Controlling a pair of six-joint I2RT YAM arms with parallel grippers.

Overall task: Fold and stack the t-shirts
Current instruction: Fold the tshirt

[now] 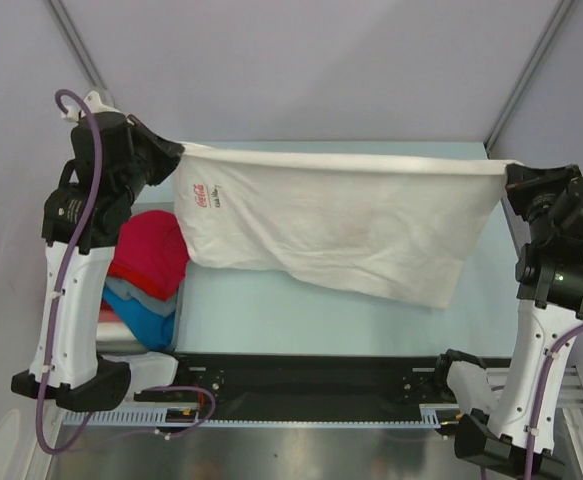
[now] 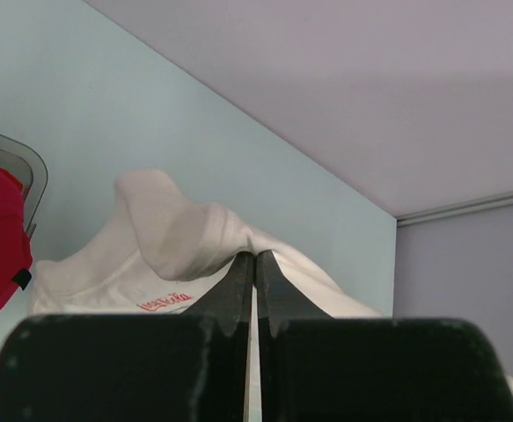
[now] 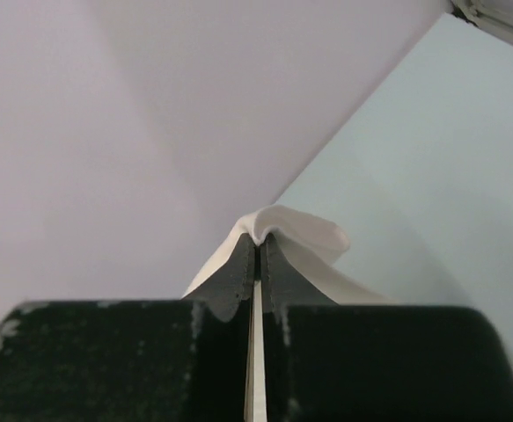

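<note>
A white t-shirt (image 1: 341, 225) with small red script near its left end hangs stretched above the pale blue table between both arms. My left gripper (image 1: 178, 152) is shut on its left top corner; in the left wrist view the gripper (image 2: 255, 257) pinches bunched white cloth (image 2: 172, 233). My right gripper (image 1: 508, 170) is shut on the right top corner, and the right wrist view shows the gripper (image 3: 258, 237) clamping a white fold (image 3: 300, 230). The shirt's lower edge sags toward the right. More t-shirts, magenta-red (image 1: 151, 250) and blue (image 1: 146, 312), lie piled at the left.
The piled shirts sit in a clear grey bin (image 2: 14, 167) at the table's left, under my left arm. Grey walls close off the back and sides. A black base rail (image 1: 311, 385) runs along the near edge between the arm bases.
</note>
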